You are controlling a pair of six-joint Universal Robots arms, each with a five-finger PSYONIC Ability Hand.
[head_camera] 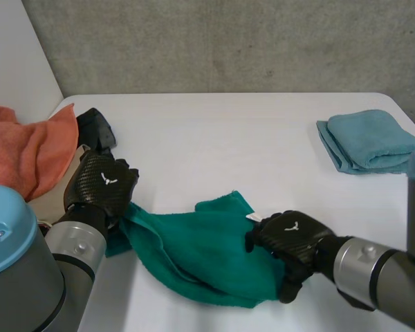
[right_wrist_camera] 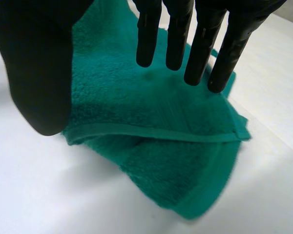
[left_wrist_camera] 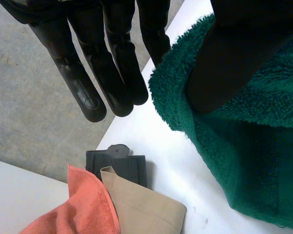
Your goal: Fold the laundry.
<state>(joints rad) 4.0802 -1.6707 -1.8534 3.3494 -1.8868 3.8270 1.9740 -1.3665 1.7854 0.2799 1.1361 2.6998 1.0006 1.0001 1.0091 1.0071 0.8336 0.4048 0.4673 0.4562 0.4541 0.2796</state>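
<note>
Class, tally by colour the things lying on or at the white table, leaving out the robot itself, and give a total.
Green: 1, the green towel
Blue: 1, the folded blue towel
Orange: 1, the orange towel
Tan: 1, the tan cloth
Black: 1, the black item, kind unclear
Total: 5

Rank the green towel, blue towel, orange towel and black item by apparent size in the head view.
1. green towel
2 and 3. orange towel and blue towel look about alike; the orange one runs off the view's edge, so they are not ranked.
4. black item
</note>
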